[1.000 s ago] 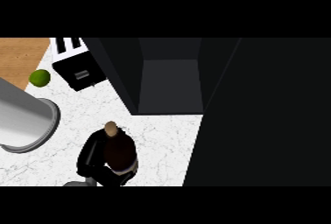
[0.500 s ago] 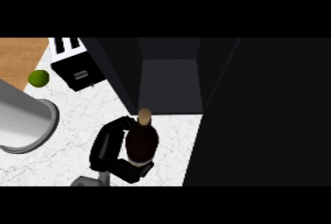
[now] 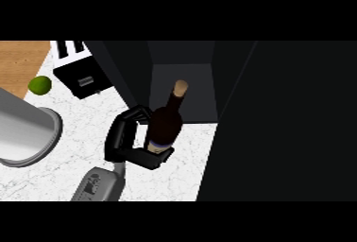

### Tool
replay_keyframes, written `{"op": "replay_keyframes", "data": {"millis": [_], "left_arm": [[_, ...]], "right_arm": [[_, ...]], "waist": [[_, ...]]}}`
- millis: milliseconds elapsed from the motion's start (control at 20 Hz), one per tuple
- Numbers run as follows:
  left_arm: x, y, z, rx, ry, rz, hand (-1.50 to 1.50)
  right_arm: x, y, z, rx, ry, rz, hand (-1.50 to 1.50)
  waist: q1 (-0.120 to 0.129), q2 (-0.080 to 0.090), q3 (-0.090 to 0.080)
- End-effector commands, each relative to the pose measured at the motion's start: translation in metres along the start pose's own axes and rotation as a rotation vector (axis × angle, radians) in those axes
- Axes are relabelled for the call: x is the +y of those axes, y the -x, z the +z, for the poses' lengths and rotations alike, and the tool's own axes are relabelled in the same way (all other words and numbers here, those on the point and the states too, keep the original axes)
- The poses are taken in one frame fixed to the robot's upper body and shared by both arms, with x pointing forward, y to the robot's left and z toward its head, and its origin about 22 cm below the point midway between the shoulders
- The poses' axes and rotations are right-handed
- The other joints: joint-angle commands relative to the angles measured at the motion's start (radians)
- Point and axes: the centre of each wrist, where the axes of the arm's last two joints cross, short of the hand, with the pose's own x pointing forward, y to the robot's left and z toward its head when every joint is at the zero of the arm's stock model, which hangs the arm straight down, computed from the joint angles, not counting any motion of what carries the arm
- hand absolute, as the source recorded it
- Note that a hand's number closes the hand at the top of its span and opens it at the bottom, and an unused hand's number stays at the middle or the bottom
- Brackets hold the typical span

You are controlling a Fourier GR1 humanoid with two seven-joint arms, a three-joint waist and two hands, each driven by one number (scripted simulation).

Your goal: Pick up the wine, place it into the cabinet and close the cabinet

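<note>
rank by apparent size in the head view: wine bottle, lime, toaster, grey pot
1. grey pot, though it is cut off at the left edge and seems nearer the camera
2. wine bottle, raised toward the camera, so unsure against
3. toaster
4. lime

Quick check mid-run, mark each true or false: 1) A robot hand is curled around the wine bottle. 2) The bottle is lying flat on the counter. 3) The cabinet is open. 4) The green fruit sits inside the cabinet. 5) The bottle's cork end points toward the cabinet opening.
1) True: the robot hand is curled round the wine bottle.
2) False: the bottle is held off the counter, tilted.
3) True: the cabinet shows an open dark interior.
4) False: the green fruit lies at the far left, by the wooden surface.
5) True: the cork end leans toward the opening.
</note>
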Motion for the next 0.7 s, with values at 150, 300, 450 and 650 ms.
{"op": "replay_keyframes", "data": {"millis": [150, 300, 450, 650], "left_arm": [[-0.021, 0.002, -0.04, -0.005, 0.003, -0.058, 1.5], [-0.003, 0.013, -0.051, 0.01, 0.005, -0.045, 1.5], [-0.01, 0.007, -0.067, 0.045, 0.028, -0.054, 1.5], [-0.015, 0.019, -0.065, 0.04, 0.012, -0.053, 1.5]], "right_arm": [[-0.009, -0.042, 0.019, -0.048, -0.037, -0.099, -1.5], [-0.01, -0.036, 0.024, -0.03, -0.02, -0.094, -1.5], [-0.01, -0.044, 0.027, -0.056, -0.031, -0.111, -1.5], [-0.01, -0.042, 0.026, -0.054, -0.04, -0.109, -1.5]], "waist": [[-0.008, 0.003, -0.001], [-0.006, 0.004, 0.0], [-0.014, 0.003, 0.0], [-0.023, 0.006, -0.001]]}}
